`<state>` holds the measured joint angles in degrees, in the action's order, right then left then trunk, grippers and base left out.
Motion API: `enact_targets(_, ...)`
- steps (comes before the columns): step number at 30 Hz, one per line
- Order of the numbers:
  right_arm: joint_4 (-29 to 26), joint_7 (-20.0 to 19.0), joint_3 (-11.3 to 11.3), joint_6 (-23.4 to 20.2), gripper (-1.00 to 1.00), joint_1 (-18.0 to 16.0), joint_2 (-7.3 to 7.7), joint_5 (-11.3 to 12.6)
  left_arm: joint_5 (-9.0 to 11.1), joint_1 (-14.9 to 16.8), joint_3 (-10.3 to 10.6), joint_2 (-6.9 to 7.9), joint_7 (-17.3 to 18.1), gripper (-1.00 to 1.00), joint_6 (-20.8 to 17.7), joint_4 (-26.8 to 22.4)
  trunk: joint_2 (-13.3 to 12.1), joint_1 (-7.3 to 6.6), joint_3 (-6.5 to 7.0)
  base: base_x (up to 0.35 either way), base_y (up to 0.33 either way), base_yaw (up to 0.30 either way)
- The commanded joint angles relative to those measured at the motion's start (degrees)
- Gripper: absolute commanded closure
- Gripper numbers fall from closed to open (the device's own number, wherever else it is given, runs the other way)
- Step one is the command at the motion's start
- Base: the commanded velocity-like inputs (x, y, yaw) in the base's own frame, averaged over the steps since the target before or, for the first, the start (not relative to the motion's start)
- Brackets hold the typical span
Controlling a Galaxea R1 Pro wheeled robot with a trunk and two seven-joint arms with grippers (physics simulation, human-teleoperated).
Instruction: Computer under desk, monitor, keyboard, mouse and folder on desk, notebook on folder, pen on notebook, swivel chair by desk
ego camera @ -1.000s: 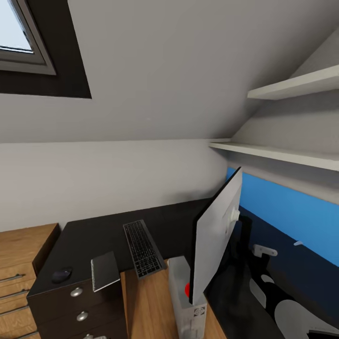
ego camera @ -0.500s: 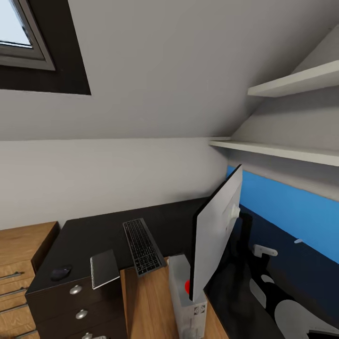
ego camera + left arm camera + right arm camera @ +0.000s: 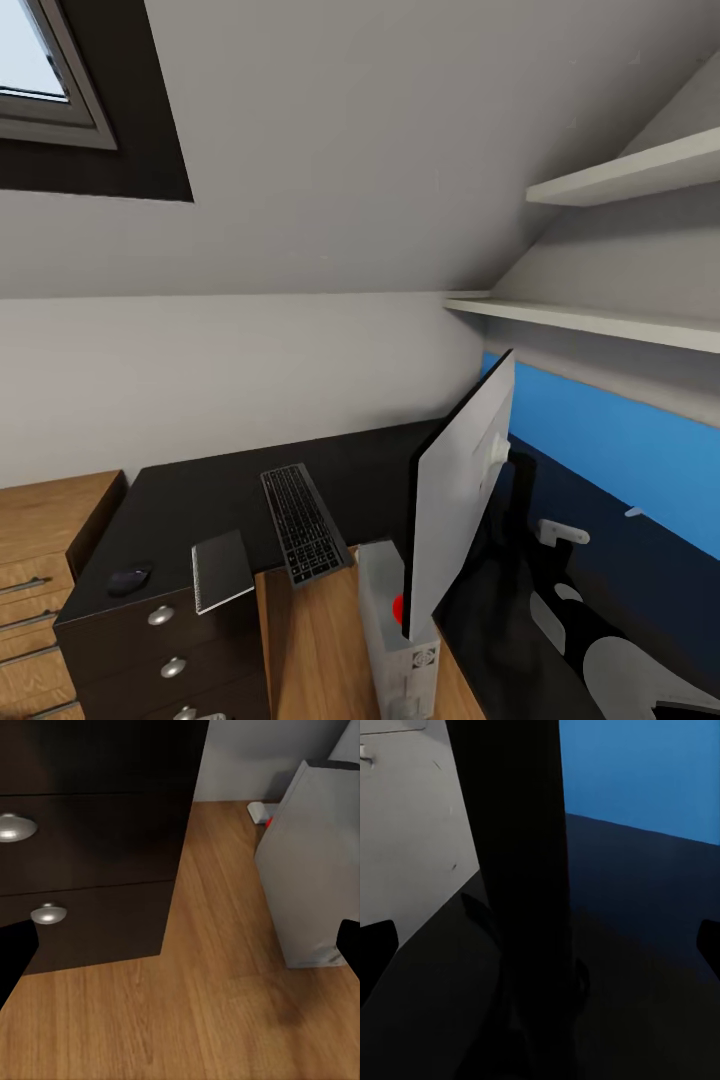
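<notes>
The black desk [image 3: 200,490] carries the keyboard [image 3: 300,525], the dark grey notebook [image 3: 222,570] beside it and the small dark mouse [image 3: 130,580] at the left end. The monitor [image 3: 455,500] is seen edge-on from its pale back, on the desk's right wing. Below it the light grey computer [image 3: 405,665] stands on the wooden floor. My left gripper [image 3: 180,960] is open, low over the floor between the drawers [image 3: 90,840] and the computer [image 3: 307,870]. My right gripper [image 3: 540,945] is open, facing a black post [image 3: 517,870] on the desk top. The folder and swivel chair are out of view.
A low wooden chest of drawers adjoins the desk's left end. Two white wall shelves [image 3: 600,320] hang over the right wing, above a blue wall strip [image 3: 620,450]. The ceiling slopes low over the desk. Round silver knobs [image 3: 15,827] stick out from the black drawers.
The head view shifted slightly a second ago, then held still. The things on the desk keep their places.
</notes>
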<state>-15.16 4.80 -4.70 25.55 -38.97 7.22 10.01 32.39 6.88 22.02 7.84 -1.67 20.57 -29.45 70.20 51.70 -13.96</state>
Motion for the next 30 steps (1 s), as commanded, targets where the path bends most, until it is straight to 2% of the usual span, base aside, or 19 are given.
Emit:
enact_targets(1,0.04,-0.09,-0.04,0.2,-1.0,-0.05,-0.01,0.27,0.57,0.06,0.48,0.07,-0.18,-1.0,0.27,0.0,0.05,0.0,-0.07,0.0,0.0,0.0)
enact_targets(18,0.03,0.17,-0.1,-0.26,-1.0,-0.07,-0.01,0.27,0.57,0.06,0.48,0.06,-0.18,-1.0,0.27,0.0,0.05,0.0,-0.07,0.0,0.0,0.0)
enact_targets(24,-0.2,2.75,-0.13,-1.82,-1.0,-0.17,0.29,0.21,0.57,0.06,0.48,0.05,-0.18,-1.0,0.3,0.0,0.05,0.0,-0.07,0.0,0.0,0.0)
enact_targets(30,-0.28,3.6,-0.12,-3.47,-1.0,-0.27,0.7,0.12,0.57,0.06,0.48,0.07,-0.18,-1.0,0.32,0.0,0.05,0.0,-0.07,0.0,0.0,0.0)
